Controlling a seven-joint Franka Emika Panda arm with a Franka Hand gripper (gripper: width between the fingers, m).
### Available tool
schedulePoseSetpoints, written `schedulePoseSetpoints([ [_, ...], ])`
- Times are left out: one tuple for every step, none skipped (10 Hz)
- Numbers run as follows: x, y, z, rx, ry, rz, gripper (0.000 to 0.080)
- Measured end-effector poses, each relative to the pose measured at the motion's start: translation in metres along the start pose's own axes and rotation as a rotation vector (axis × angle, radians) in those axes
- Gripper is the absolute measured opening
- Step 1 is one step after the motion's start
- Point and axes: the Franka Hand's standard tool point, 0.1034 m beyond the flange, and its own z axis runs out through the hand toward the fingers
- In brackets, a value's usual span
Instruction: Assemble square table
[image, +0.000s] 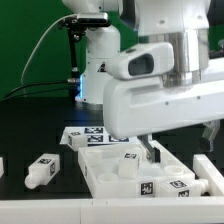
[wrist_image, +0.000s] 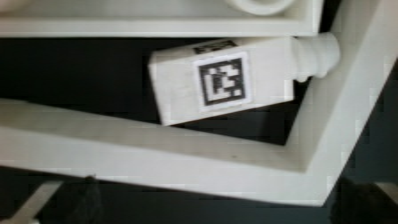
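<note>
**Slab and legs on the dark surface**

The square table's slab (image: 105, 168) lies flat on the black surface (image: 30, 140), front centre in the exterior view. A tagged leg (wrist_image: 222, 82) lies on its side. A second leg (image: 42, 172) rests apart, toward the exterior view's left. The pincer (image: 150, 152) hangs close over the slab; it is spread.

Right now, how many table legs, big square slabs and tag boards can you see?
Legs: 5 (lone leg; leg below the wrist camera; leg on the slab; leg on the marker board; leg at the exterior view's left edge)
Square slab: 1
Marker board: 1
Total: 7 that I can tell; more legs may be hidden.
</note>
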Motion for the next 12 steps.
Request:
schedulePoseSetpoints([
  [0.000,0.001,0.000,-0.001,0.000,-0.001,0.0649],
  [0.000,0.001,0.000,-0.001,-0.001,-0.002,0.0649],
  [0.000,0.001,0.000,-0.001,-0.001,-0.002,0.0649],
  [-0.003,0.004,0.004,0.002,-0.007,0.011,0.0649],
  [-0.008,0.012,0.012,0.005,-0.020,0.039,0.0649],
  [-0.011,0.014,0.017,0.004,-0.027,0.056,0.0649],
  [-0.013,0.013,0.023,0.004,-0.028,0.082,0.0649],
  [-0.018,0.012,0.030,0.006,-0.032,0.109,0.0649],
  [-0.019,0.012,0.032,0.015,-0.035,0.148,0.0649],
  [-0.018,0.011,0.032,0.015,-0.034,0.170,0.0649],
  [-0.018,0.012,0.032,0.019,-0.032,0.180,0.0649],
  [-0.018,0.011,0.032,0.019,-0.033,0.179,0.0649],
])
